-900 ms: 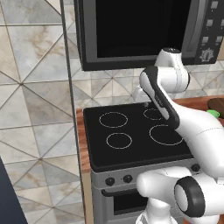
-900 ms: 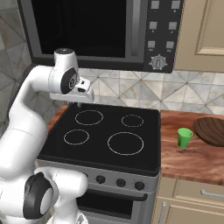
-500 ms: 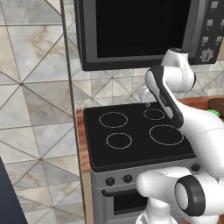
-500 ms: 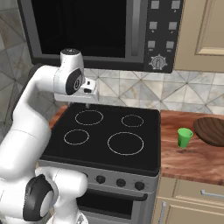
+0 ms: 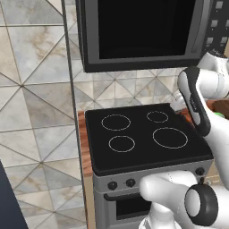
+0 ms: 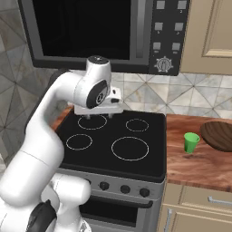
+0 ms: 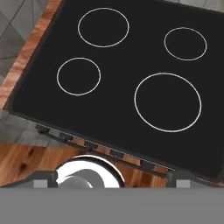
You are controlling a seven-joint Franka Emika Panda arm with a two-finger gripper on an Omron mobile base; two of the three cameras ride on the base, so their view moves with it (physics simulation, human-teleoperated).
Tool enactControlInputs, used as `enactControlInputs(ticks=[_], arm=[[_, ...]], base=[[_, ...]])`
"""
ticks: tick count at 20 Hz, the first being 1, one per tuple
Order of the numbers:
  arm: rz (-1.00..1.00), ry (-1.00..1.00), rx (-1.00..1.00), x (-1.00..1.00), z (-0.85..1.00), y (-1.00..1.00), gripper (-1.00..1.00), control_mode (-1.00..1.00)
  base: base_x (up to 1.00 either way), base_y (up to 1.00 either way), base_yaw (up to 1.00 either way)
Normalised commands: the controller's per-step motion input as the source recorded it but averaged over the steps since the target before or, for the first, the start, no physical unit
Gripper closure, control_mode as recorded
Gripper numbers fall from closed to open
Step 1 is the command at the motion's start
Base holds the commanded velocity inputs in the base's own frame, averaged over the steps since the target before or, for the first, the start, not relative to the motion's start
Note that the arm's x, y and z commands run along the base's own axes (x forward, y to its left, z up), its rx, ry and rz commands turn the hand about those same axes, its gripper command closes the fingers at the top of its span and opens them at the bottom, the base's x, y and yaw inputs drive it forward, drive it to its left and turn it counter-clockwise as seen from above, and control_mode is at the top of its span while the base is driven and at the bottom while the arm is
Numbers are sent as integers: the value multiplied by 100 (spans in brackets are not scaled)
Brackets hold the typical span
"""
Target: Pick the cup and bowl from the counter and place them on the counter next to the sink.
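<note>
A tiled kitchen wall in grey-beige marble triangles backs a black microwave (image 6: 99, 31) with a glossy door, hung over a flat black glass stovetop (image 6: 113, 140) marked with four thin white rings. To the right runs the desk (image 6: 199, 167), reddish-brown wood grain over beige cabinets. A round dark wooden disc (image 6: 219, 135) lies at its far right, and just left of it, standing apart, is the cup (image 6: 191, 142): small, bright green, smooth, tapering toward its base, upright.

The white arm reaches over the rear left burner, and its gripper (image 6: 96, 115) hangs above the glass with nothing between its fingers. The pictures do not show the gap clearly; I cannot tell how wide it stands. No bowl or sink can be made out here.

The step in hand looks like the approach to the cup. To do it well, the arm should swing right across the stovetop, keeping height over the glass, then come down with the fingers either side of the cup's upper wall. The taper and slick surface suggest gripping near the rim and squarely, so it does not tip toward the disc.
</note>
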Motion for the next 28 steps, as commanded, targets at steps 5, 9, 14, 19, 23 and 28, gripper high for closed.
enactControlInputs(ticks=[5, 9, 14, 19, 23, 28], arm=[[11, -1, -10, -58, 0, -73, -100, -100], [6, 0, -19, -39, 1, -56, -100, -100], [0, 0, -24, -8, 7, -43, -100, -100], [-10, 5, -19, 8, 2, -28, -100, -100], [-27, 1, 0, 31, 0, -12, -100, -100], [-21, 0, 16, 11, -8, -18, -100, -100]], base=[[0, 0, 0], [0, 0, 0], [0, 0, 0], [0, 0, 0], [0, 0, 0], [0, 0, 0]])
